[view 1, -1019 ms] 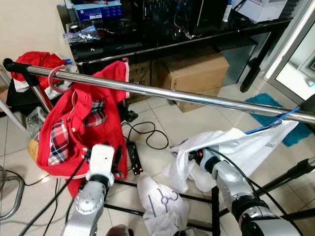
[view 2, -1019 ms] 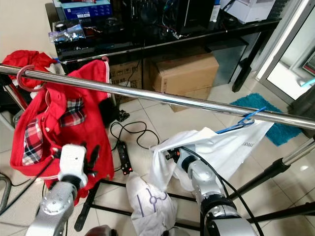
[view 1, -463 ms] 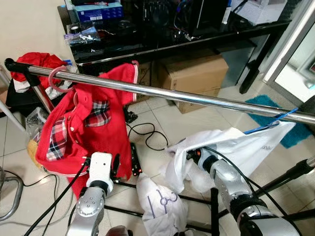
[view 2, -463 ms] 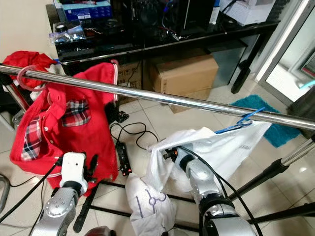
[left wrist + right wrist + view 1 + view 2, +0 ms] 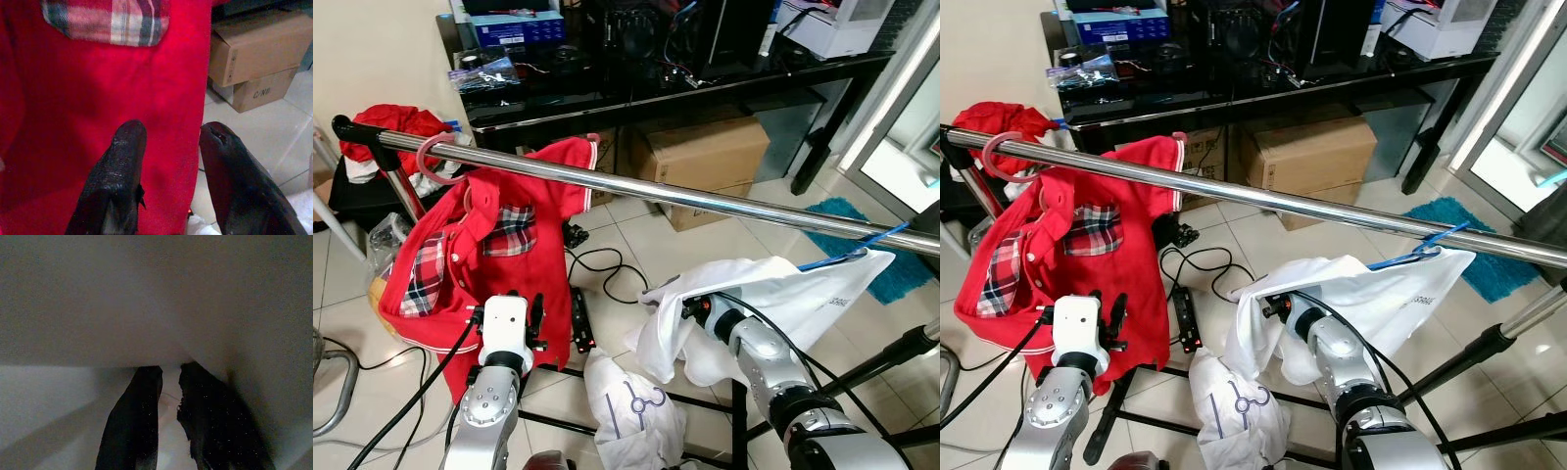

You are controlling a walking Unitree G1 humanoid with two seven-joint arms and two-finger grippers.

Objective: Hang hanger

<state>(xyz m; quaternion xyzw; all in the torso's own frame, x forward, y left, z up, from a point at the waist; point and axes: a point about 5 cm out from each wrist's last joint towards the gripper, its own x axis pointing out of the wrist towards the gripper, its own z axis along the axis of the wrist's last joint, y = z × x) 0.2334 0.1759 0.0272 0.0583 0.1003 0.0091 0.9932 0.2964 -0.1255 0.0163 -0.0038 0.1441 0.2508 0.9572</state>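
Red shirt (image 5: 480, 255) with plaid patches hangs on a pink hanger (image 5: 433, 162) at the left end of the chrome rail (image 5: 705, 199). Left gripper (image 5: 171, 147) sits low in front of the shirt, fingers spread and holding nothing. Further right, the right gripper (image 5: 168, 396) is buried in the white shirt (image 5: 773, 304), fingers nearly together with pale cloth between them; can't tell if it's actually pinching. That shirt hangs off a blue hanger (image 5: 857, 250) on the rail's right side.

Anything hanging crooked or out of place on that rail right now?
Yes. The white shirt hangs lopsided from its blue hanger, sagging down toward the right gripper, which is buried in the cloth. The red shirt also sits skewed on the rail. Another white garment lies on the floor.
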